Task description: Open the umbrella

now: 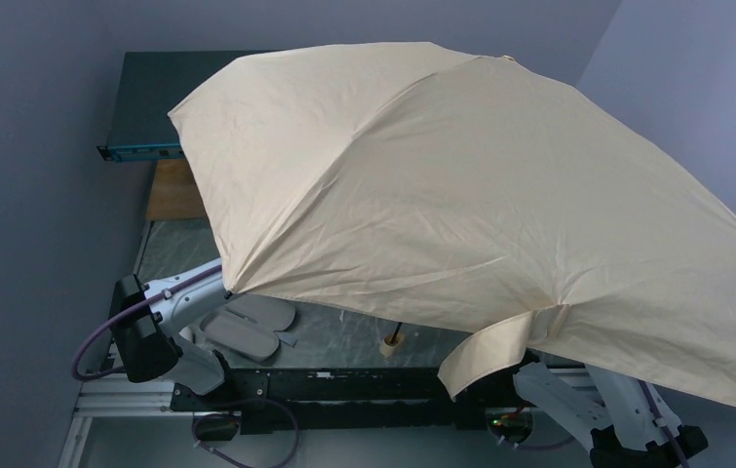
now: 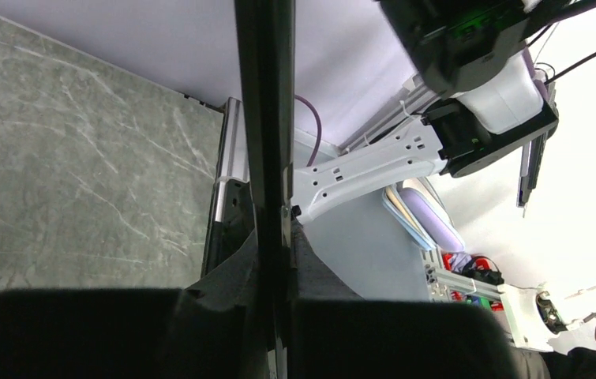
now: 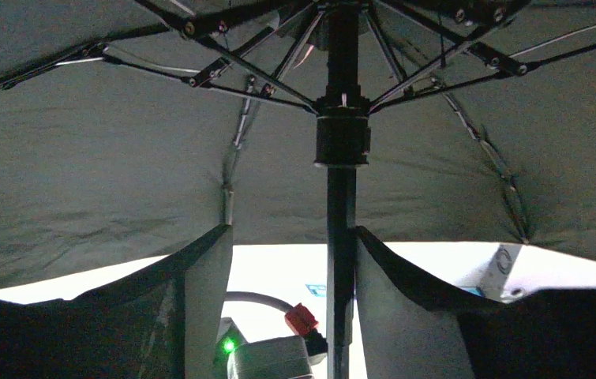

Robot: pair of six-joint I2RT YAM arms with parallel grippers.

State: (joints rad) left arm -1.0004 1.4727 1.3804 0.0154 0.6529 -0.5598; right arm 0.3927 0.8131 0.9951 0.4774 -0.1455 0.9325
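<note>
The umbrella's tan canopy (image 1: 461,185) is spread wide and tilted, covering most of the table in the top view. Its strap (image 1: 500,353) hangs at the front edge. A small cream piece (image 1: 391,341), perhaps the handle, shows under the rim. My left gripper (image 2: 271,294) is shut on the black shaft (image 2: 265,118). My right gripper (image 3: 293,237) is open under the canopy; the shaft (image 3: 340,237) stands beside its right finger (image 3: 389,300). The runner (image 3: 342,134) sits high, with the ribs (image 3: 239,67) spread. Both grippers are hidden in the top view. The pale sleeve (image 1: 247,327) lies by the left arm.
A dark rack unit (image 1: 149,97) and a wooden board (image 1: 174,190) stand at the back left. The grey marble table (image 2: 81,158) shows in the left wrist view, with the right arm (image 2: 405,154) beyond the table's edge. Walls are close on the left and the right.
</note>
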